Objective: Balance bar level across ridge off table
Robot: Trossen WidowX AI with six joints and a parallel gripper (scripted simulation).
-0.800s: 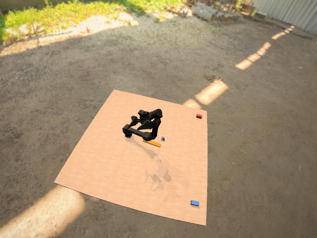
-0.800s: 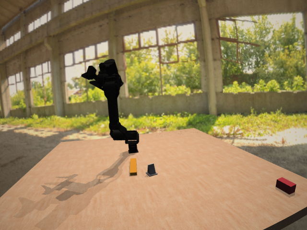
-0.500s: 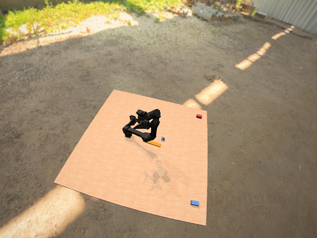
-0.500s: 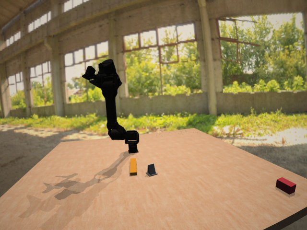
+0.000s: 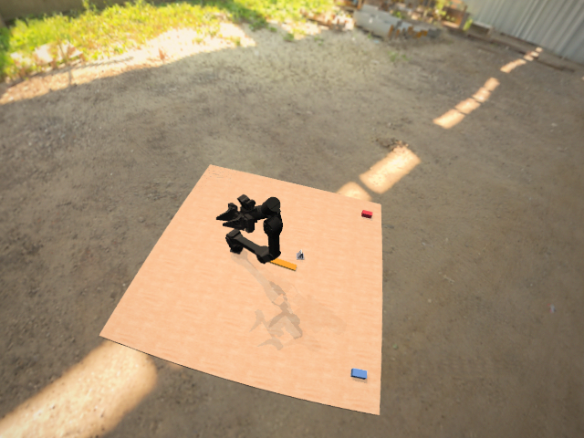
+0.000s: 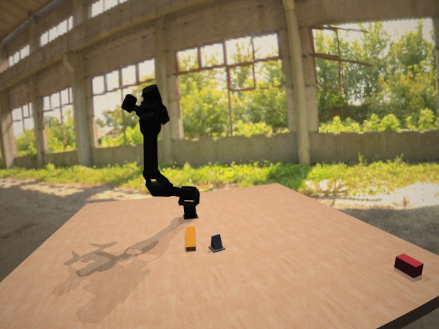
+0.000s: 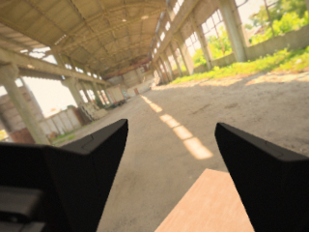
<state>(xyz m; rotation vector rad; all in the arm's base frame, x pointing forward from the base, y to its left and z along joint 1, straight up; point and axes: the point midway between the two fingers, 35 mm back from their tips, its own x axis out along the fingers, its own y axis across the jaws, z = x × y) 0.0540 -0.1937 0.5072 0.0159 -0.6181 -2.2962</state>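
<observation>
An orange bar (image 5: 284, 264) (image 6: 190, 237) lies flat on the wooden table (image 5: 198, 292) (image 6: 283, 255), close in front of the arm's base. A small dark ridge (image 5: 299, 255) (image 6: 216, 243), shaped like a wedge, stands just to the right of the bar, apart from it. My gripper (image 5: 224, 218) (image 7: 172, 126) is raised high above the table and points away from the bar and ridge. Its fingers are open and nothing is between them. The wrist view shows the two black fingers, a corner of the table and the floor beyond.
A red block (image 5: 366, 213) (image 6: 408, 264) lies near one table corner. A blue block (image 5: 359, 373) lies near another corner. The arm's shadow falls across the table.
</observation>
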